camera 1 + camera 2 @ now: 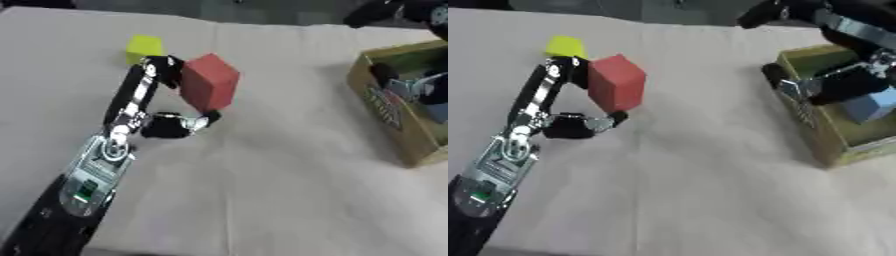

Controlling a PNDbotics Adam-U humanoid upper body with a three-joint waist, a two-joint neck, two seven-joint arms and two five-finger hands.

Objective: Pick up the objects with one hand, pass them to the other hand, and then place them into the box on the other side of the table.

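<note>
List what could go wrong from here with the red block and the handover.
1. The left hand pinches the red cube-shaped block only at two edges, block tilted; it may twist out.
2. The small yellow cube sits just behind the fingers and could get knocked.
3. The right hand is over the wooden box holding a light blue block; it is empty, but still far from the red block.

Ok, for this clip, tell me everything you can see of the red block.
The red block is a plain, matte box-shaped piece, about as tall as wide, with slightly rounded edges and no markings. It stands tilted, one corner pointing down, pinched by the left hand: fingers curl against its upper left face and the thumb tip meets its lower corner. It sits left of centre over the pale tablecloth, just right of a yellow block and well away from the wooden box. It is clear of the cloth.
</note>
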